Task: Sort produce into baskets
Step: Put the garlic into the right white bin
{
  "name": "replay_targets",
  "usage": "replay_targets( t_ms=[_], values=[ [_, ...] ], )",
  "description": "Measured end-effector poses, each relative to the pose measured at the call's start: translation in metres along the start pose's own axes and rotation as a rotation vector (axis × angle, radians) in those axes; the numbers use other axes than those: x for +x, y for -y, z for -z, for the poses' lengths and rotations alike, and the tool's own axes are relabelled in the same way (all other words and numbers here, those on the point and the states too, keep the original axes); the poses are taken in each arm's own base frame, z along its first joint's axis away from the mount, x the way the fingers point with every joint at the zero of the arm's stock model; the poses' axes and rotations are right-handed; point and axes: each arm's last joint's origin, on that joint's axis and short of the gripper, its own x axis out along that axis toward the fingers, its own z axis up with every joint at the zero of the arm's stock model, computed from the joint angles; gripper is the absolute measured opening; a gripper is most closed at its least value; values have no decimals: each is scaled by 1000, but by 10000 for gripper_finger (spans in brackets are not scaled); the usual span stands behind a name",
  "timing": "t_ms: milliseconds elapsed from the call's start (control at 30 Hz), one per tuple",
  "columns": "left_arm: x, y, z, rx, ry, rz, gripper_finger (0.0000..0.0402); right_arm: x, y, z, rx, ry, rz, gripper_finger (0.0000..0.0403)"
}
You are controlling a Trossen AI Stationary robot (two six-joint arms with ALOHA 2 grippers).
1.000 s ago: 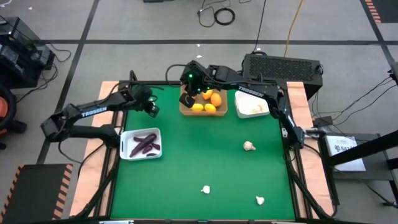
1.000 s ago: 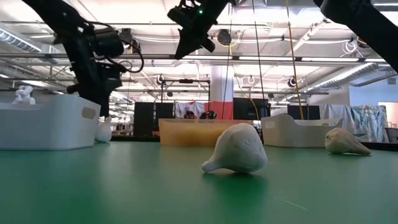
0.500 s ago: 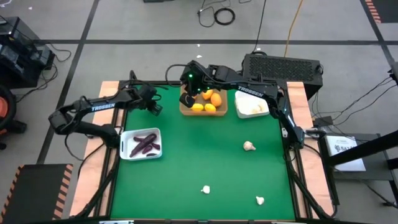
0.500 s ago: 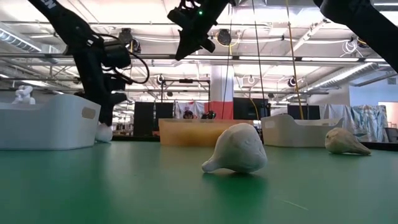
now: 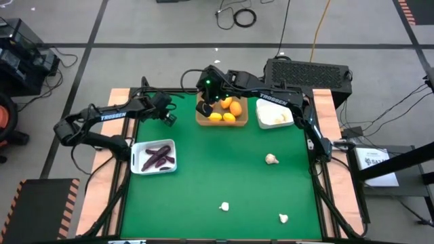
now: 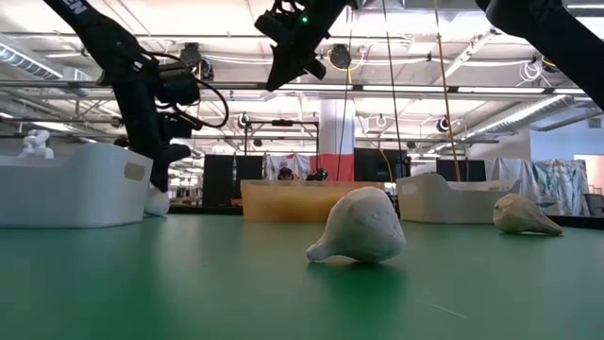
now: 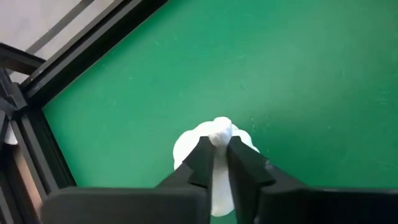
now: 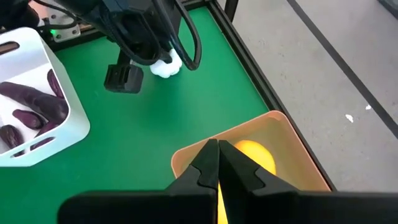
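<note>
Left gripper (image 7: 216, 149) was down at the far-left corner of the green table (image 5: 217, 169), fingers (image 7: 200, 158) drawn narrow and pinching the stem tip of a white garlic bulb (image 7: 214, 134). The bulb sat on the mat directly under the fingers, close to the black table frame (image 7: 37, 124). In the right wrist view the same bulb (image 8: 166, 65) showed white beside the left arm's dark wrist.

Right gripper (image 8: 217, 163) hung above the tan basket (image 5: 222, 114), fingers closed together with nothing between them; orange and yellow fruits (image 5: 230, 112) lay in that basket below it.

White basket (image 5: 154, 156) on the left side held dark purple pieces (image 5: 159, 157). A second white basket (image 5: 274, 113) stood right of the tan one.

Three more garlic bulbs lay loose on the mat: (image 5: 271, 159), (image 5: 224, 207), (image 5: 283, 218).

Low view looked across the mat into a large hall with ceiling trusses (image 6: 396, 90) and a red-and-white pillar (image 6: 332, 142).
</note>
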Motion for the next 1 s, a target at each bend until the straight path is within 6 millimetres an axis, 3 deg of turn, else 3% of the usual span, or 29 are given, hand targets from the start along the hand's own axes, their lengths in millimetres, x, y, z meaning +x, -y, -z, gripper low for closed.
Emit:
replay_targets(
  t_ms=[133, 233, 467, 600, 767, 1000],
  values=[
    [-3, 0, 0, 5, 5, 13, 10, 2, 1, -1, -26, 11, 1, 0],
    [-14, 0, 3, 1, 13, 98, 12, 18, 2, 5, -48, 11, -41, 0],
    [-68, -4, 14, -18, 170, 337, 13, 79, 4, 31, 2, 119, -456, 0],
    [-99, -8, 22, -1, 317, 517, 13, 97, -4, 41, 45, 226, -534, 0],
    [-119, -5, 28, 80, 410, 723, 13, 101, -18, 41, 27, 337, -565, 0],
    [-124, 5, 26, 171, 449, 797, 13, 94, -40, 38, -22, 402, -605, 37]
  ],
)
